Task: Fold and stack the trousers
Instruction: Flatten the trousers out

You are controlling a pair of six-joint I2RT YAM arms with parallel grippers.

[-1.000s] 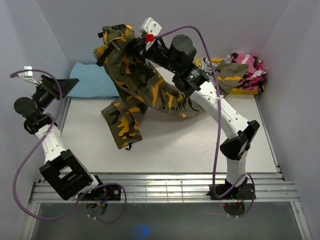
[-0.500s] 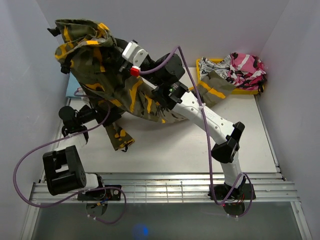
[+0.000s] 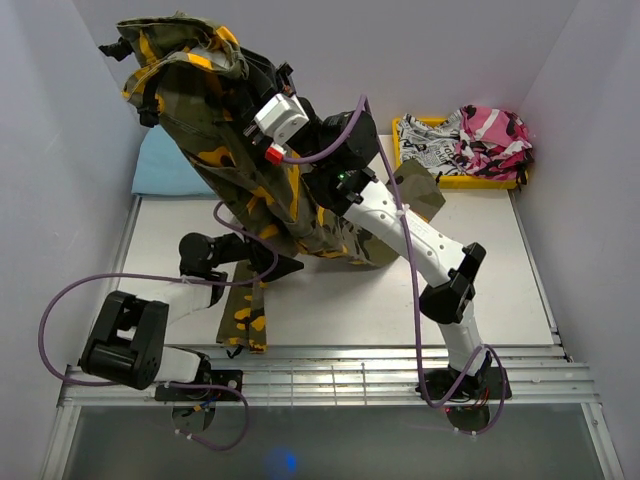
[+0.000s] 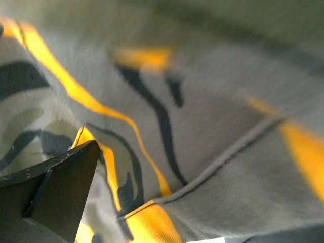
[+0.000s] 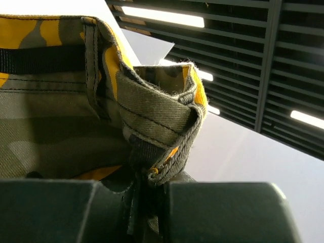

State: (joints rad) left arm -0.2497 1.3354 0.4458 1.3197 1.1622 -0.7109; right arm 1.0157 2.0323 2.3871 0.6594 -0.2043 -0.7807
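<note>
Walls: plain pale lilac-grey; left wall (image 3: pixel 40 120), far wall (image 3: pixel 450 40) and right wall (image 3: pixel 600 150) close in the table on three sides.
Table (image 3: pixel 340 300): white matte top, reaching the walls.
Near edge: slatted metal rail (image 3: pixel 330 380) across the table's front.
Below the rail: glossy grey strip (image 3: pixel 400 450) with a small blue glow (image 3: pixel 283 462).
Ceiling: dark louvred grille (image 5: pixel 243 55), seen from the right wrist.
Light: bright white strips (image 5: pixel 162 16) between the louvres; soft shadows on the table.

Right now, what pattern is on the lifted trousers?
The trousers are olive, orange-yellow and black camouflage, clearest in the top external view.
</note>
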